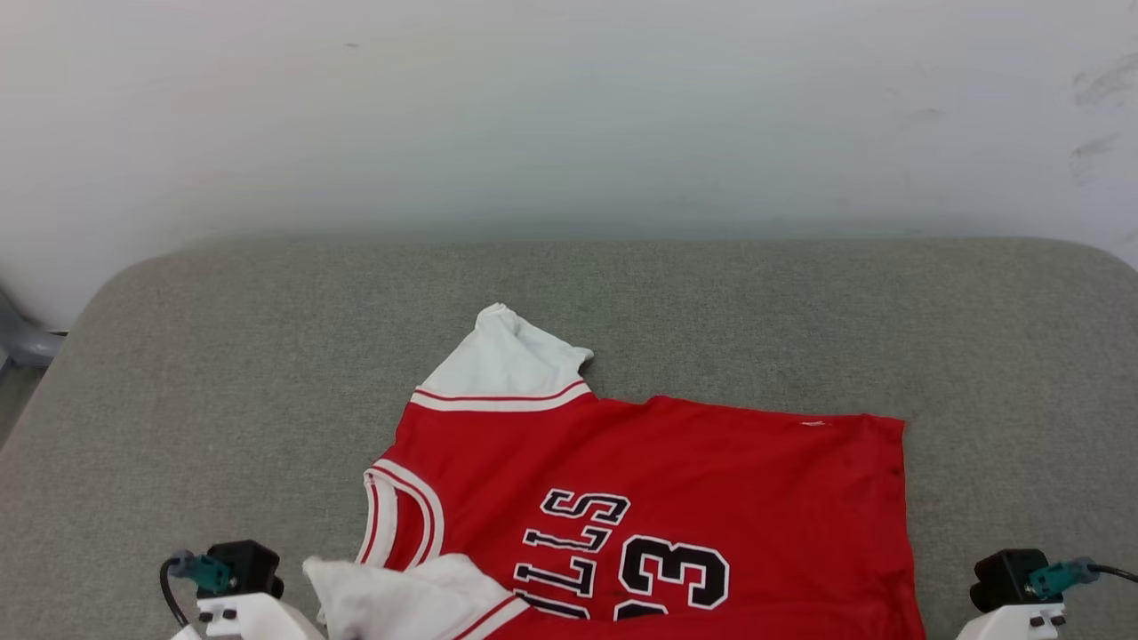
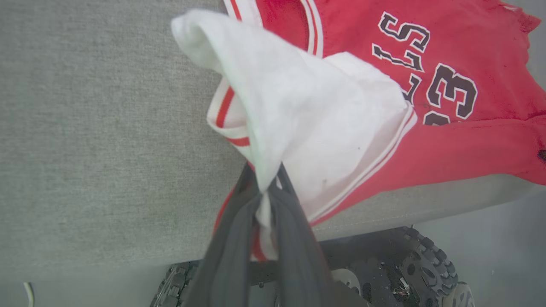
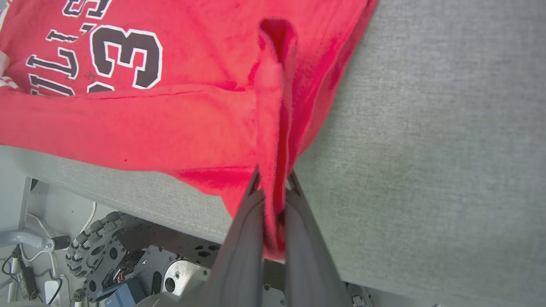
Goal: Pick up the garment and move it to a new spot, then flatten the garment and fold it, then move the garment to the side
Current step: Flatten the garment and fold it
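The red jersey shirt of thin cloth (image 1: 711,462) is looking smooth and a little shiny. Its white sleeve (image 2: 307,106) is looking softer, fuzzy and dull. The grey pad of woven cloth (image 1: 222,373) under it is looking rough and matt. At twelve o'clock the pale wall (image 1: 569,107) is looking smooth and dull. The left gripper (image 2: 265,175) and right gripper (image 3: 274,175) are looking dark, smooth and dull, like plastic. At seven o'clock in the right wrist view, a black knobbly wheel (image 3: 91,256) is looking rubbery.
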`<state>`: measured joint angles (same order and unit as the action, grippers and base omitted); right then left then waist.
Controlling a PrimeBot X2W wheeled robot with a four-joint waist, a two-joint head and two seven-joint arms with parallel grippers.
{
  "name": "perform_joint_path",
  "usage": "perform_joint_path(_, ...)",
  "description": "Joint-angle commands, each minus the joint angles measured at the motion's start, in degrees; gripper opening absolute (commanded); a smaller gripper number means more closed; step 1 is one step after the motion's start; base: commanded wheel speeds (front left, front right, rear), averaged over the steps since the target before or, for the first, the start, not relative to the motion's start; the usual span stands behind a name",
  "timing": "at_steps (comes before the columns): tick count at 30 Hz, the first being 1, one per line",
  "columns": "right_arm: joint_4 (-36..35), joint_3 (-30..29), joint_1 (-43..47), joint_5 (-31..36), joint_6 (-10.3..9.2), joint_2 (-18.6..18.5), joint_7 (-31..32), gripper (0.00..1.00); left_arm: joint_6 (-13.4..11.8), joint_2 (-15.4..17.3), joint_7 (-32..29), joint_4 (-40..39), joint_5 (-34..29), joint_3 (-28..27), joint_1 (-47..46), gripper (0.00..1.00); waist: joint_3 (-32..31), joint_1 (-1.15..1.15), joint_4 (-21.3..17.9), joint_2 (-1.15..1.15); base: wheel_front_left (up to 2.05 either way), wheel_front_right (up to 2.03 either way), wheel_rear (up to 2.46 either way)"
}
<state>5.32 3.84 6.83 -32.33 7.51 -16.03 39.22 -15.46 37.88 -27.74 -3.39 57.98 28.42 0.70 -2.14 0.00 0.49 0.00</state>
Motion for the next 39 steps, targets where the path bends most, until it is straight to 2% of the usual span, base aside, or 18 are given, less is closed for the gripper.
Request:
perform_joint_path(1,-0.6,-0.4,1.2,0.1,-0.05,0.3,0.1,0.00,-0.4,0.5,-0.1,0.0,0.3,-0.1,1.4,0.00,-0.4,0.00,0.0,0.00,0.00,0.00,0.00)
perform_joint_path(5,-0.1,-1.2,3.0,0.7,-0.05,1.2,-0.6,0.00,0.0,-1.2,0.6,1.3,1.2,0.6,3.2,0.00,-0.4,0.00,0.2,0.00,0.00,0.00,0.00)
perform_joint_path(9,1.7,-2.2,3.1,1.4,-0.05,2.4,-3.1,0.00,1.3,-3.5,2.8,5.1,1.0,0.6,1.1,0.00,0.1,0.00,0.5,0.00,0.00,0.00,0.00)
perform_joint_path(10,2.1,-2.3,3.0,1.6,-0.05,2.5,-3.6,0.09,1.8,-4.3,3.2,6.3,1.3,0.6,0.7,0.00,0.2,0.00,0.5,0.00,0.00,0.00,0.00)
perform_joint_path(11,2.5,-2.4,2.9,1.7,-0.05,2.7,-4.2,0.44,2.3,-4.9,3.4,7.3,1.4,0.8,0.3,0.09,0.3,0.00,0.5,0.00,0.00,0.00,0.00)
perform_joint_path(12,3.0,-2.5,2.7,1.8,-0.05,2.8,-4.9,0.78,2.5,-5.3,4.2,8.3,1.1,0.7,-0.4,0.44,0.4,0.00,0.5,0.00,0.00,0.00,0.00)
perform_joint_path(13,3.0,-2.7,2.5,2.0,-0.05,2.9,-5.9,1.00,2.7,-5.7,4.8,9.3,0.9,0.6,-0.9,0.95,0.5,0.00,0.5,0.00,0.00,0.00,0.00)
perform_joint_path(14,3.0,-2.6,2.2,2.1,-0.05,3.0,-7.1,1.00,2.9,-6.0,5.2,10.0,0.6,0.7,-1.2,1.00,0.6,0.00,0.5,0.00,0.00,0.00,0.00)
perform_joint_path(18,1.6,-3.2,1.0,4.1,-0.05,3.6,-14.7,1.00,3.2,-6.5,8.9,11.6,-1.3,-0.2,-3.2,1.00,0.8,0.00,0.1,0.00,0.00,0.00,0.00)
perform_joint_path(23,0.3,-5.1,-1.1,8.4,-0.05,5.2,-26.0,1.00,2.1,-6.8,16.2,11.9,-4.9,-2.3,-5.9,1.00,1.3,0.00,-0.4,0.00,0.00,0.00,0.00)
perform_joint_path(27,-0.7,-6.2,-2.9,11.8,-0.05,6.0,-32.6,1.00,1.5,-7.6,20.2,11.9,-6.9,-3.1,-8.2,1.00,2.0,0.00,-1.0,0.00,0.00,0.00,0.00)
perform_joint_path(32,-3.2,-6.8,-6.3,14.5,-0.05,6.6,-37.4,1.00,2.0,-9.0,24.3,11.9,-9.5,-3.4,-12.6,1.00,5.0,0.00,-2.0,0.00,0.00,0.00,0.00)
perform_joint_path(39,-7.5,-6.3,-12.3,16.6,-0.05,6.9,-39.4,1.00,4.3,-10.0,24.7,14.6,-10.6,-3.6,-22.5,1.00,13.3,0.00,-4.5,0.00,0.00,0.00,0.00)
